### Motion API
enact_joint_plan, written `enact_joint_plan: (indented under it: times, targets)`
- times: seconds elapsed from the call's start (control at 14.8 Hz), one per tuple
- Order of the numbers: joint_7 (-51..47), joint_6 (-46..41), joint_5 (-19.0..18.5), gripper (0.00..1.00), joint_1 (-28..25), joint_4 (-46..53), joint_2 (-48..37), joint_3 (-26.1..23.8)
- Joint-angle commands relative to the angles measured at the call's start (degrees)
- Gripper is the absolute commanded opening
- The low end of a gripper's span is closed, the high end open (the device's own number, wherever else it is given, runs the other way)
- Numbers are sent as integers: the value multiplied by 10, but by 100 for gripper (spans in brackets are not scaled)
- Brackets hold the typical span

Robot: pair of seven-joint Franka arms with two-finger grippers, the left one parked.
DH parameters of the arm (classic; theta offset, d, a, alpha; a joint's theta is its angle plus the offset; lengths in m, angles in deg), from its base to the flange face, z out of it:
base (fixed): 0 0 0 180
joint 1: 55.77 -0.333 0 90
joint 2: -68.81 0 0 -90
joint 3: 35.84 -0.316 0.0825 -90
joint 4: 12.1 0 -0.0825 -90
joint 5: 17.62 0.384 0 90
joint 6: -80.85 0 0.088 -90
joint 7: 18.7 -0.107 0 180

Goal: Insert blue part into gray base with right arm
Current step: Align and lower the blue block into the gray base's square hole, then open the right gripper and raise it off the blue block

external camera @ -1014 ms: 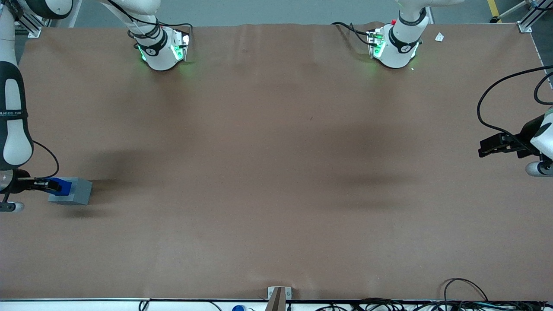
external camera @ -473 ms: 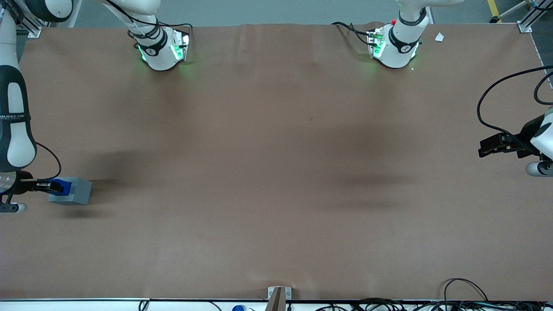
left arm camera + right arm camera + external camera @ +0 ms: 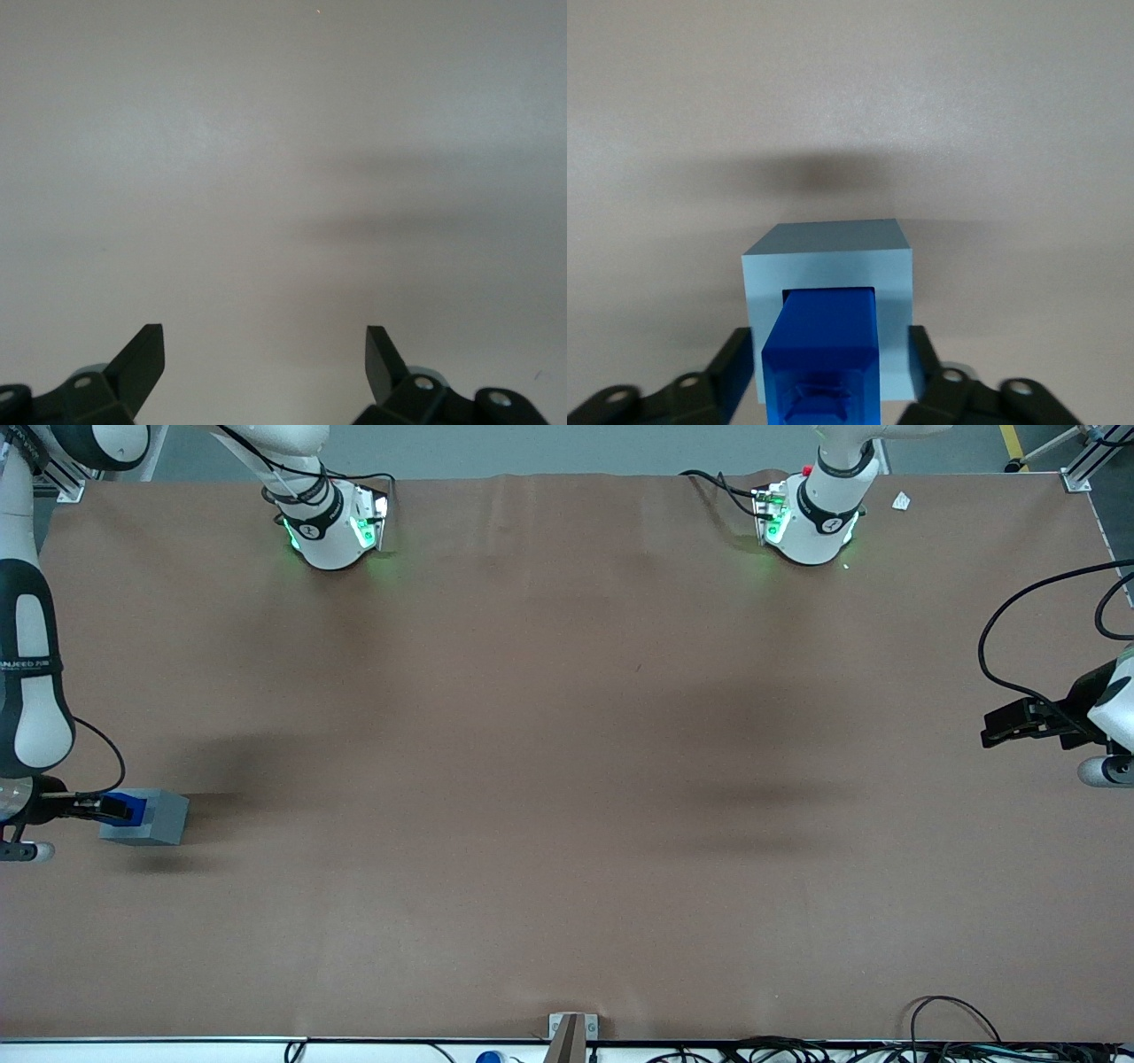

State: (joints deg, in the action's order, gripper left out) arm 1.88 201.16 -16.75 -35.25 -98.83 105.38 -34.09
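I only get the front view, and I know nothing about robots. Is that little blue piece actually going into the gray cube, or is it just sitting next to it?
Observer: It is going in. The right wrist view shows the blue part entering a square recess in the gray base, with some of it sticking out.
Operator: Is the claw squeezing it?
Observer: No. The gripper, at the working arm's end of the table, is open. Its fingers stand to either side of the blue part, with gray showing between.
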Motion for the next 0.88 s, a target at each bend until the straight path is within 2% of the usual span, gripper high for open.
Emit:
enact_joint_plan:
  times: [0.0, 0.41, 0.61, 0.81]
  targets:
    - [7, -1, -4, 100, 6, 3, -8, -11]
    - [-15, -40, 1, 100, -22, -3, -81, -14]
    - [-69, -77, 2, 100, -54, -7, -124, -16]
    - [-83, -85, 2, 100, -84, -37, -181, -16]
